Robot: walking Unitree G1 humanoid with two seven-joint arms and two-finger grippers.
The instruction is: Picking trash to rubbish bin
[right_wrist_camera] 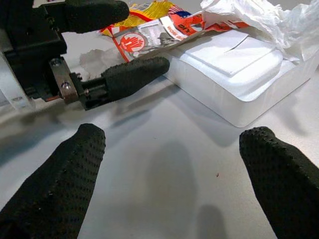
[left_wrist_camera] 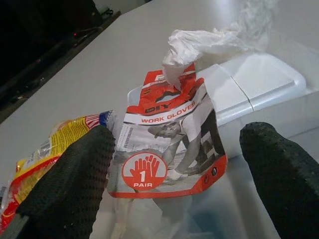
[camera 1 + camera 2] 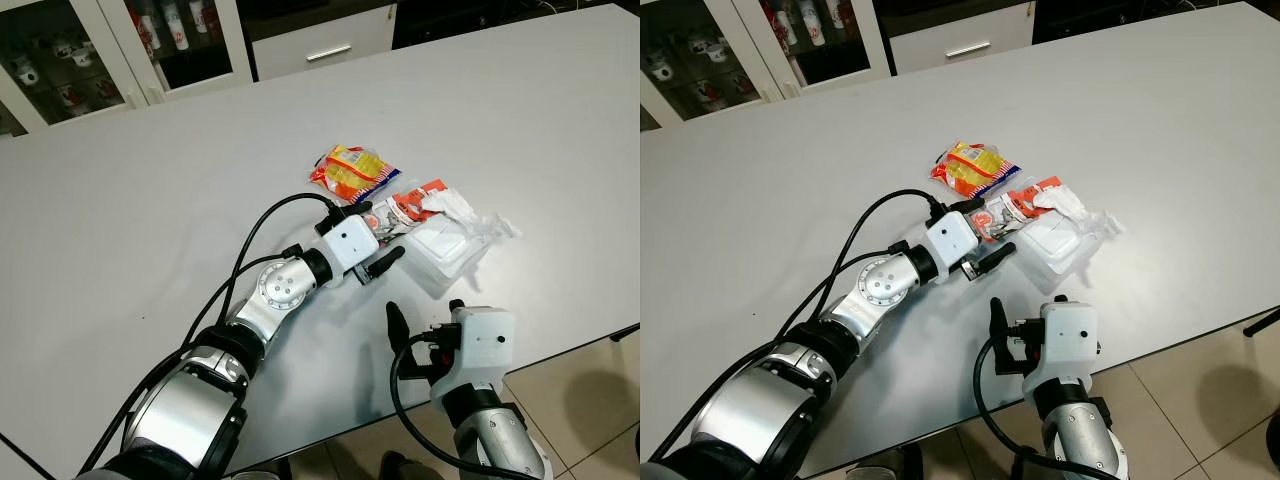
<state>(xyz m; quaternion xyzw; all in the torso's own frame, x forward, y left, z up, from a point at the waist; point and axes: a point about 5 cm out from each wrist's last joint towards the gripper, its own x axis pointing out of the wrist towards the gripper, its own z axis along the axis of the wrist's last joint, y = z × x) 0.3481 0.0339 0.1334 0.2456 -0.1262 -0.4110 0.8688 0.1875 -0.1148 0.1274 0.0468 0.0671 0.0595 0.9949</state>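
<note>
White foam container (image 3: 447, 250) on grey table (image 3: 150, 200), lid shut, crumpled plastic (image 3: 478, 215) on top. Work-gloves packet (image 2: 169, 144) and yellow snack wrapper (image 3: 352, 170) just beside it. Left gripper (image 2: 174, 164): fingers spread wide astride packet, gripping nothing. Right gripper (image 1: 169, 164): fingers apart, empty, near container.

The two head cameras are looking forward and steeply down from above onto the wide pale grey table (image 3: 150, 180), both taking in the same heap of litter near its front edge, with the right eye's picture sitting slightly shifted. The left wrist camera is peering close along its own black fingers (image 2: 75, 179) at the red and white glove wrapper (image 2: 169, 144). The right wrist camera is facing low across the tabletop, sharing that wrapper and the white foam box (image 1: 239, 69).
</note>
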